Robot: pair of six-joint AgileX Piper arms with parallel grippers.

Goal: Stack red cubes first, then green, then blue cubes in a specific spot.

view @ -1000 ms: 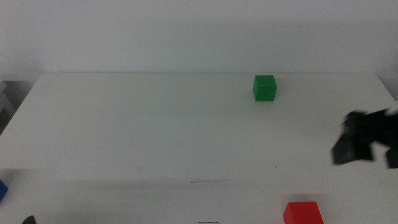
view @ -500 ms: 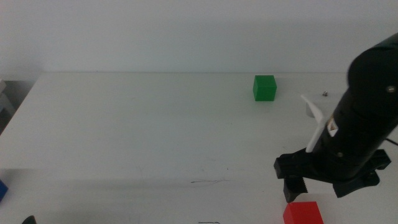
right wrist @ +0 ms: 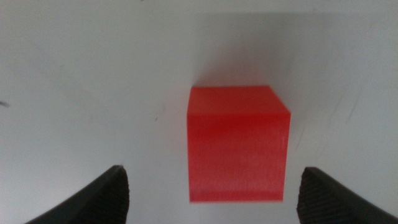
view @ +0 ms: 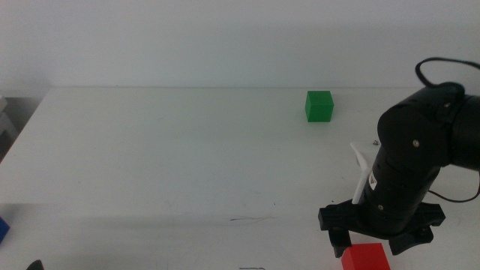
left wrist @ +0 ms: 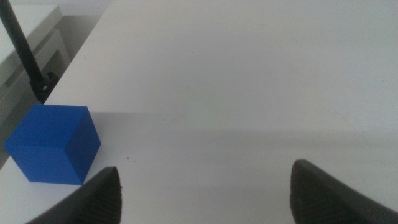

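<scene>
The red cube (view: 365, 257) lies at the table's front edge on the right. My right gripper (view: 367, 241) hangs over it, open, one jaw on each side of the cube without touching it. The right wrist view shows the red cube (right wrist: 238, 143) between the spread jaws of that gripper (right wrist: 212, 186). The green cube (view: 319, 106) sits at the back right. The blue cube (view: 2, 229) peeks in at the left edge, and it shows whole in the left wrist view (left wrist: 55, 143). My left gripper (left wrist: 205, 196) is open and empty, low at the front left. The dark scratch line (view: 251, 219) marks the spot at front centre.
The white table (view: 172, 150) ends at a back edge along the wall. A grey shelf (left wrist: 28, 37) and a thin black rod (left wrist: 23, 50) stand off the table's left side. A black cable (view: 439, 66) loops over the right arm.
My right arm has swung in from the right edge and come down and forward, so its open gripper now straddles the red cube. The cubes have not moved.
</scene>
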